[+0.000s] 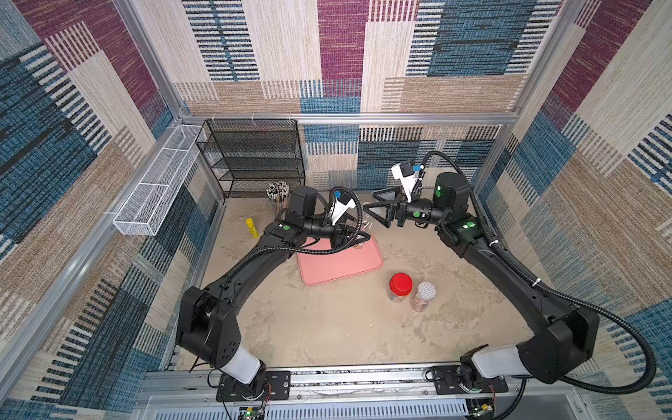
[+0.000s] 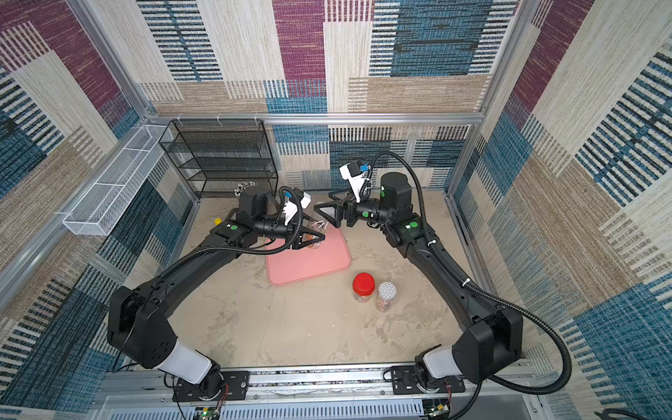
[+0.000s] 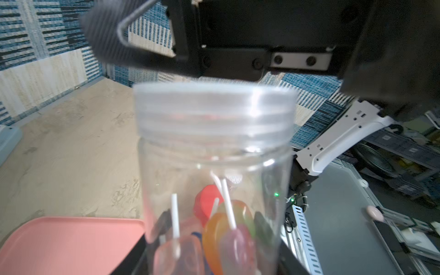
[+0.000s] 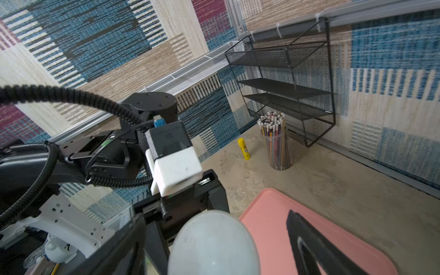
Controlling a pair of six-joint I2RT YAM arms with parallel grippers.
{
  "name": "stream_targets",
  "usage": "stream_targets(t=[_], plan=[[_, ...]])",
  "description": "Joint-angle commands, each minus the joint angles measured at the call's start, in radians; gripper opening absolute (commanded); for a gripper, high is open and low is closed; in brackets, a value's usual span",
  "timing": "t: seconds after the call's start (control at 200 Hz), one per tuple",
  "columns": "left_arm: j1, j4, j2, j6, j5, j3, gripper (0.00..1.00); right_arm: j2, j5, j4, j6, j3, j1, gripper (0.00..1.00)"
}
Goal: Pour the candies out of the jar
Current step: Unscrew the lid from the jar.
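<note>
**A:** What sits closest to the lens?

**B:** The jar [image 3: 214, 166]. It is clear plastic and fills the left wrist view, with a pale ribbed cap [image 3: 214, 112] on its mouth.

**A:** Who has it?

**B:** The left pincer [image 2: 315, 234] is pinched on its body and holds it up over the far edge of the pink tray [image 1: 342, 269].

**A:** And the other arm?

**B:** The right pincer [image 1: 369, 199] is spread wide at the cap end. In the right wrist view its fingers [image 4: 294, 226] stand apart from the cap on both sides.

**A:** The candies?

**B:** The candies [image 3: 228, 233] are all inside the jar, at the end away from the cap. Their heads are orange, pink and purplish, on white sticks.

**A:** The surroundings?

**B:** A mottled beige bench [image 1: 327, 327], walled by woven panels [image 1: 342, 43] in blue, maroon and tan. A black mesh shelf [image 1: 254, 156] stands at the far left, and a white mesh basket [image 1: 160, 182] hangs on the left wall.

**A:** Other containers?

**B:** A clear cup [image 4: 281, 152] packed with pencils [image 4: 271, 121] stands before the shelf, with a yellow glue stick [image 1: 251, 227] to its left. Near and right of the tray, a red-lidded jar [image 1: 400, 285] and a grey-lidded jar [image 1: 424, 292] stand side by side. I cannot tell what is in them.
</note>
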Motion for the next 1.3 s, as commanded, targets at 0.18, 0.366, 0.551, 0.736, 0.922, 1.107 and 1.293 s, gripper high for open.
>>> stream_targets(t=[0.18,0.366,0.551,0.736,0.922,1.107,1.293], plan=[[-0.028,0.012,0.012,-0.003,-0.292,-0.005,0.0,0.034,0.251,0.009,0.173,0.001,0.008,0.91],[-0.058,0.018,-0.004,0.03,-0.464,-0.03,0.0,0.076,0.308,-0.016,0.213,0.009,0.032,0.88],[-0.072,0.033,-0.01,0.042,-0.537,-0.044,0.0,0.083,0.325,-0.011,0.243,-0.003,0.05,0.85],[-0.078,0.047,-0.013,0.045,-0.559,-0.054,0.0,0.101,0.341,-0.014,0.252,-0.012,0.068,0.83],[-0.08,0.05,-0.02,0.05,-0.558,-0.058,0.0,0.116,0.341,-0.005,0.258,-0.016,0.079,0.81],[-0.082,0.052,-0.022,0.049,-0.558,-0.061,0.0,0.13,0.336,-0.003,0.257,-0.007,0.087,0.76],[-0.082,0.05,-0.018,0.048,-0.561,-0.057,0.0,0.133,0.344,-0.001,0.26,-0.011,0.094,0.74]])
